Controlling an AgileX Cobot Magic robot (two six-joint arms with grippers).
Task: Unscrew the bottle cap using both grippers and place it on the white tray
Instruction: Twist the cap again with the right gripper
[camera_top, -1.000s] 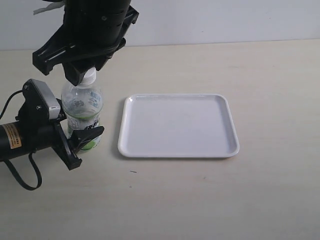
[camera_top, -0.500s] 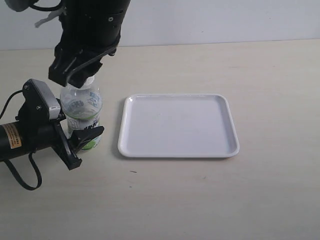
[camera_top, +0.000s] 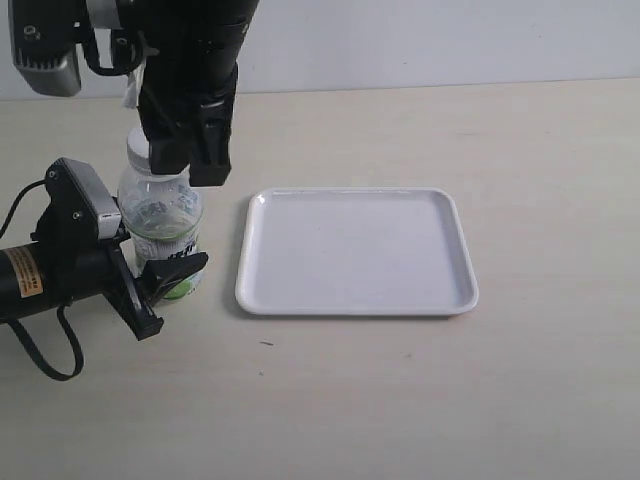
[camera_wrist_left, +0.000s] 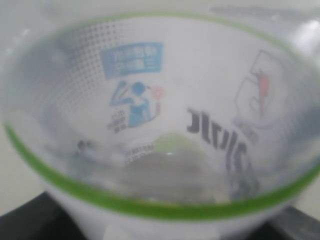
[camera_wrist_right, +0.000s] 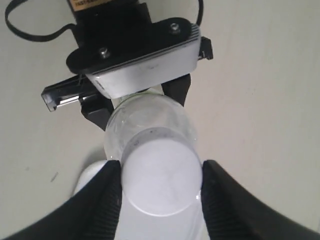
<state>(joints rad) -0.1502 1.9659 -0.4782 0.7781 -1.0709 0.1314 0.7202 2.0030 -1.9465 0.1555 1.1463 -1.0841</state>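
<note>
The clear bottle (camera_top: 160, 215) with its white-and-green label stands upright left of the white tray (camera_top: 360, 250). My left gripper (camera_top: 165, 272) reaches in from the left, shut on the bottle's lower body; the label (camera_wrist_left: 165, 125) fills the left wrist view. From above, my right gripper (camera_top: 188, 160) comes down over the bottle's top. In the right wrist view its two black fingers (camera_wrist_right: 107, 200) press on either side of the round white bottle cap (camera_wrist_right: 161, 177), which sits on the neck. In the exterior view the fingers hide most of the cap.
The tray has nothing on it. The left arm's black cable (camera_top: 40, 355) loops on the beige table near the left edge. The right arm's grey wrist camera (camera_top: 45, 45) hangs at the top left, near the pale back wall (camera_top: 450, 40).
My right gripper has turned round the bottle's top, so its fingers now hang down side by side. The bottle's top has leaned slightly to the left. The left gripper has stayed put.
</note>
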